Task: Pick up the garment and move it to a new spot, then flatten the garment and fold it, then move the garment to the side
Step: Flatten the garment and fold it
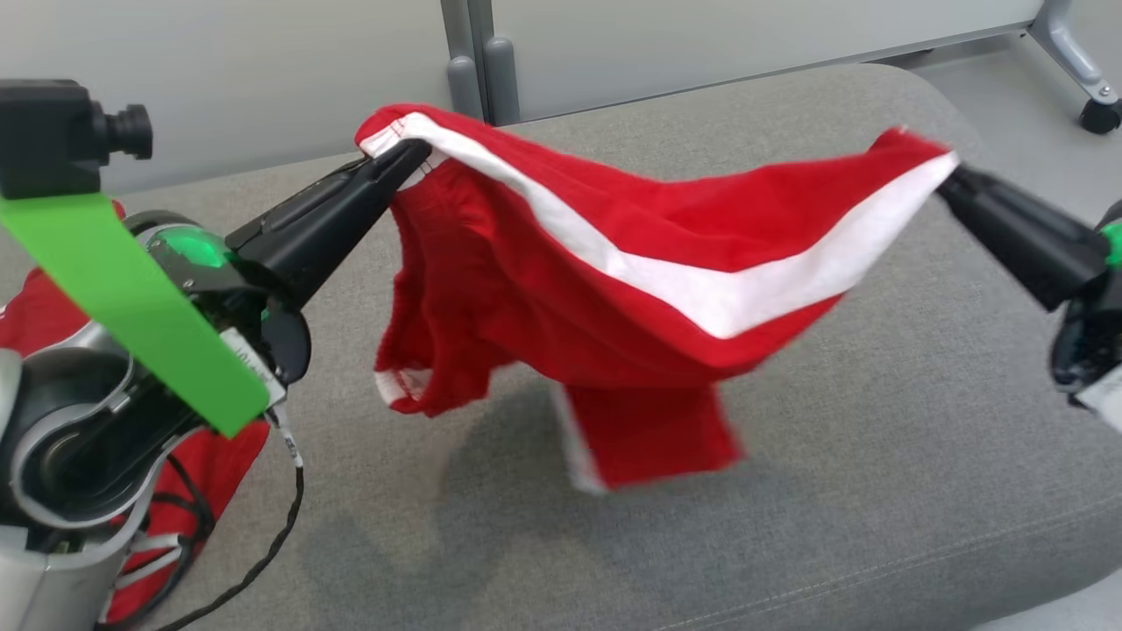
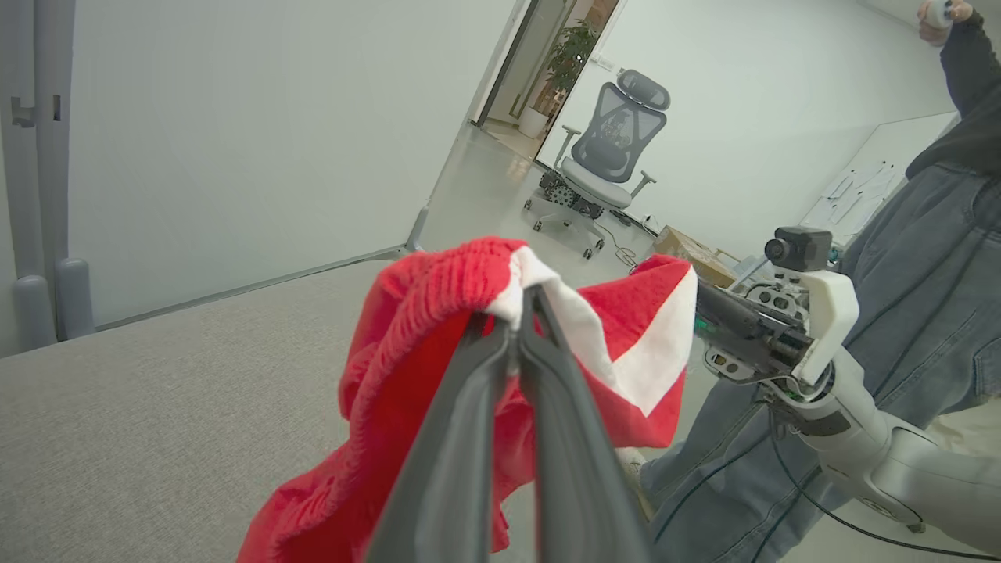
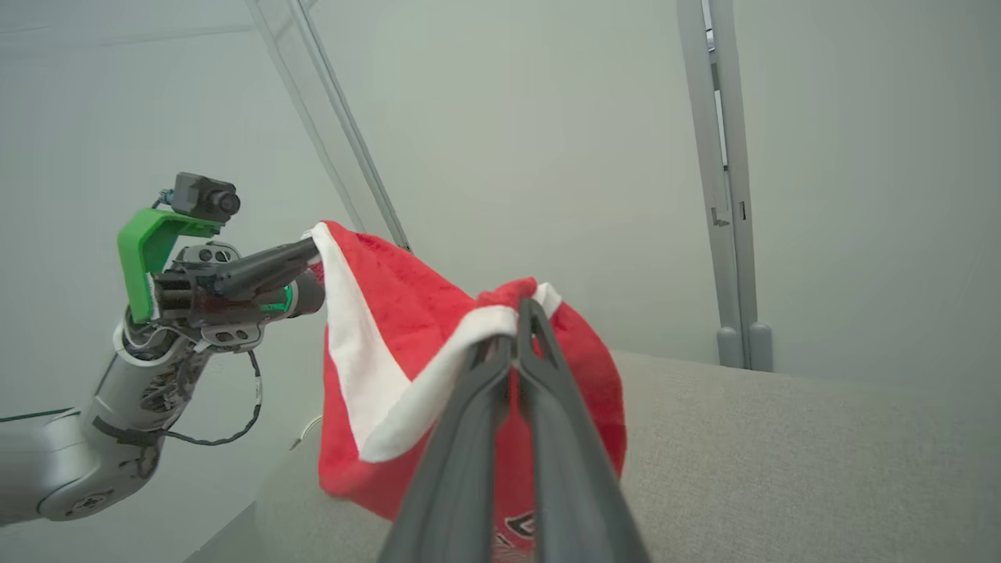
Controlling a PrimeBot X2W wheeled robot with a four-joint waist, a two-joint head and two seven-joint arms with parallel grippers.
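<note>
Garment [image 1: 614, 254] slung in the air between two clenched grippers.
Left gripper [image 1: 412, 158] is clamped tight on one white-trimmed corner of the red cloth, and the right gripper [image 1: 948, 180] is pinched on the far end of the same white band, so the piece sags between them above the grey cushion [image 1: 833, 491]. Its lower folds (one flat flap with a white edge among them) dangle toward the cushion; whether they touch it I cannot tell. Its shadow falls on the upholstery beneath. Another red cloth [image 1: 215, 464] lies at the cushion's left side, partly behind the left arm. In the left wrist view a person in jeans [image 2: 923, 313] stands behind the right arm.
</note>
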